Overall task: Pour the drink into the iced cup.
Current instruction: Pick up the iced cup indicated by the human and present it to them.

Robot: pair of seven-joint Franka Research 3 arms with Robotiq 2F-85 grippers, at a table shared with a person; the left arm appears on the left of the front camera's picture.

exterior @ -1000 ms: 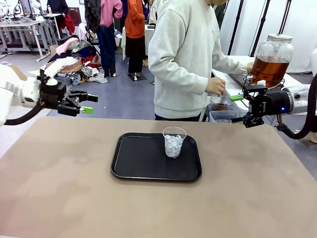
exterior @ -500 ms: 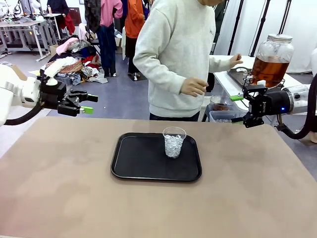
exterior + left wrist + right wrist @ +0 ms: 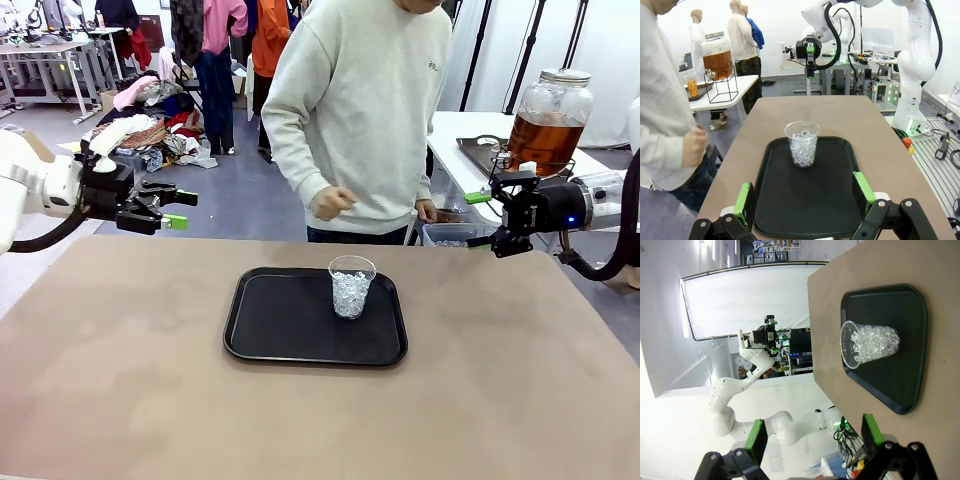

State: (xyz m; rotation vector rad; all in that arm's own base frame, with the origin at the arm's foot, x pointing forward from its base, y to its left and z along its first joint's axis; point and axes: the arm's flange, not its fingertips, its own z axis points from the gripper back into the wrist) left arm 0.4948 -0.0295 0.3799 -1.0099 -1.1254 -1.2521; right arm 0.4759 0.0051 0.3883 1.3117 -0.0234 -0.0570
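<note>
An iced cup (image 3: 352,287), clear plastic and packed with ice, stands upright on a black tray (image 3: 280,322) at the table's middle. The drink (image 3: 543,138) is amber liquid in a big lidded glass jar on a wire stand, off on a white side table at the far right. My left gripper (image 3: 183,209) hovers open at the far left edge, well away from the cup. At the far right edge my right gripper (image 3: 478,220) is open too, just in front of the jar. The left wrist view faces the cup (image 3: 802,145), tray (image 3: 790,205) and jar (image 3: 717,57) past its open gripper (image 3: 804,192). The right wrist view has cup (image 3: 865,345) beyond its open gripper (image 3: 812,437).
A person (image 3: 360,110) in a light sweatshirt stands at the far edge behind the tray, one hand (image 3: 330,203) loosely closed at waist height. A clear bin (image 3: 445,235) sits beside the side table (image 3: 465,150). The brown tabletop (image 3: 150,380) spreads around the tray.
The person has turned from the side table to face my table, pulling both hands away from the jar area. Both arms, the cup and the tray have stayed still.
</note>
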